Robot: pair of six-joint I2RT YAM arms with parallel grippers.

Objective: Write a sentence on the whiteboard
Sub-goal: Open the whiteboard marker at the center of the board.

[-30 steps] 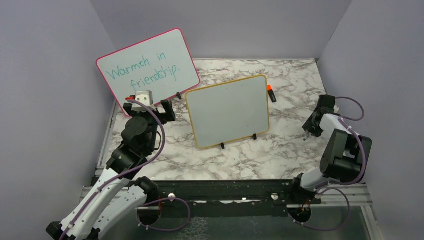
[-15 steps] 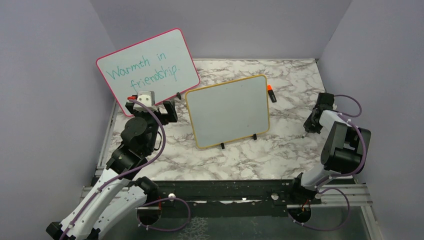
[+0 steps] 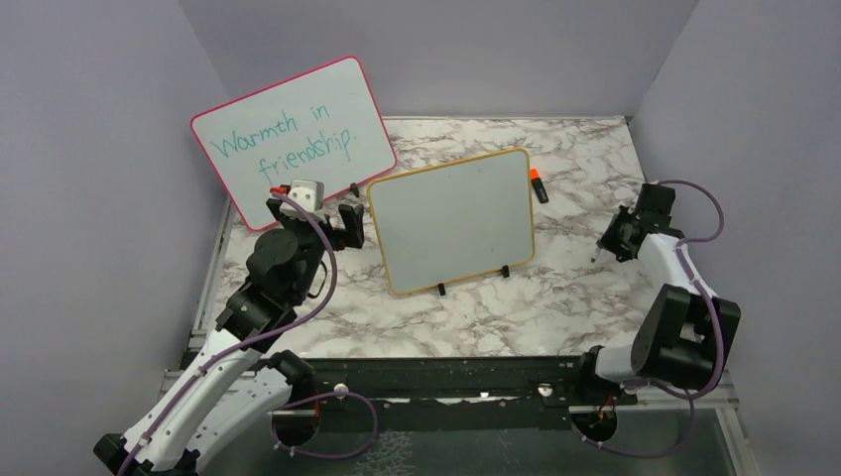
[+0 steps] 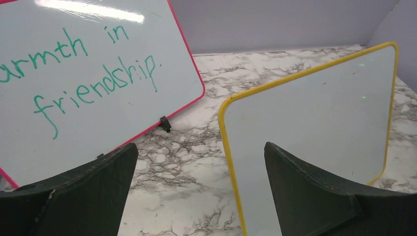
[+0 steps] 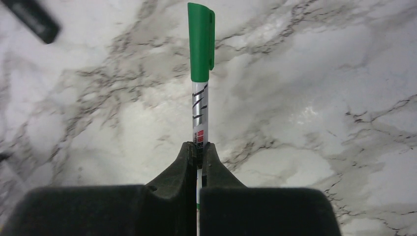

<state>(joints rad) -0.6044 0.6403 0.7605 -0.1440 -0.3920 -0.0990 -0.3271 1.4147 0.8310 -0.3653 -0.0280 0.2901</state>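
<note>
The whiteboard (image 3: pixel 451 220), yellow-framed on small black feet, stands tilted mid-table with a blank face; no sentence shows on it. In the left wrist view its left edge (image 4: pixel 314 123) runs between my fingers. My left gripper (image 3: pixel 342 223) (image 4: pixel 200 146) hovers open just left of the board, with nothing in it. At the right side of the table my right gripper (image 3: pixel 610 243) (image 5: pixel 199 146) is shut on a white marker with a green cap (image 5: pixel 200 44). The capped end sticks out beyond the fingertips, above the marble.
A larger pink-framed board (image 3: pixel 293 129) (image 4: pixel 88 73) reading "Warmth in friendship" leans at the back left. An orange-capped dark marker (image 3: pixel 538 185) (image 5: pixel 32 19) lies behind the yellow board's right corner. Purple walls enclose the marble table (image 3: pixel 555 297).
My right gripper has shut on the green-capped marker and risen toward the back. My left gripper has shifted slightly right toward the yellow board.
</note>
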